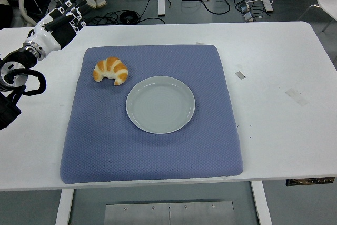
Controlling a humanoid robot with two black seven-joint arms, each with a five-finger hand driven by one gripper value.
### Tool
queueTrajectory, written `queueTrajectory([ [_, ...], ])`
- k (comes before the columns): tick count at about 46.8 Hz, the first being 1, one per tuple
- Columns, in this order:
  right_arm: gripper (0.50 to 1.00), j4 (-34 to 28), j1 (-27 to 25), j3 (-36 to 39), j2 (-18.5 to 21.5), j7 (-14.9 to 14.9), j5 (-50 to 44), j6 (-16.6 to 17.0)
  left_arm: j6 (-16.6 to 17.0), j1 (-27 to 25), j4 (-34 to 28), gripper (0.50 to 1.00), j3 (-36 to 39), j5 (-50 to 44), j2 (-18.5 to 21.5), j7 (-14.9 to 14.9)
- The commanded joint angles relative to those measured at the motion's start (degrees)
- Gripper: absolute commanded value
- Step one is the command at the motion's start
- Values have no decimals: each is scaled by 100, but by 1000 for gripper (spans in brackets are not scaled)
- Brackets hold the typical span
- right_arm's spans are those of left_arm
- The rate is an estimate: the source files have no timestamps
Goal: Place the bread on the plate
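A golden croissant (111,70) lies on the blue mat (152,146), toward its far left corner. Just right of and nearer than it sits an empty pale grey plate (160,104) in the mat's middle. My left hand (66,17) hovers over the table's far left corner, well left of and beyond the croissant. Its fingers (72,6) are stretched out and hold nothing. The black left arm (16,75) curves in from the left edge. No right arm shows.
The white table (279,77) carries small tape marks on its right side. Cables, chair legs and a person's shoes lie on the floor beyond the far edge.
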Motion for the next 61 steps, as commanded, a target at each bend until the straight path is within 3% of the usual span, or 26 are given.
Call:
queueTrajectory([
  [1,1000,0,0,0,0,0,-1,0,-10,-18,-8,983,12,3,7,-7],
  [35,1000,0,0,0,0,0,-1,0,-36,-70,-123,983,223,205,78,-7],
  [61,1000,0,0,0,0,0,-1,0,-28,-334,-650,980,461,2832,579,28],
])
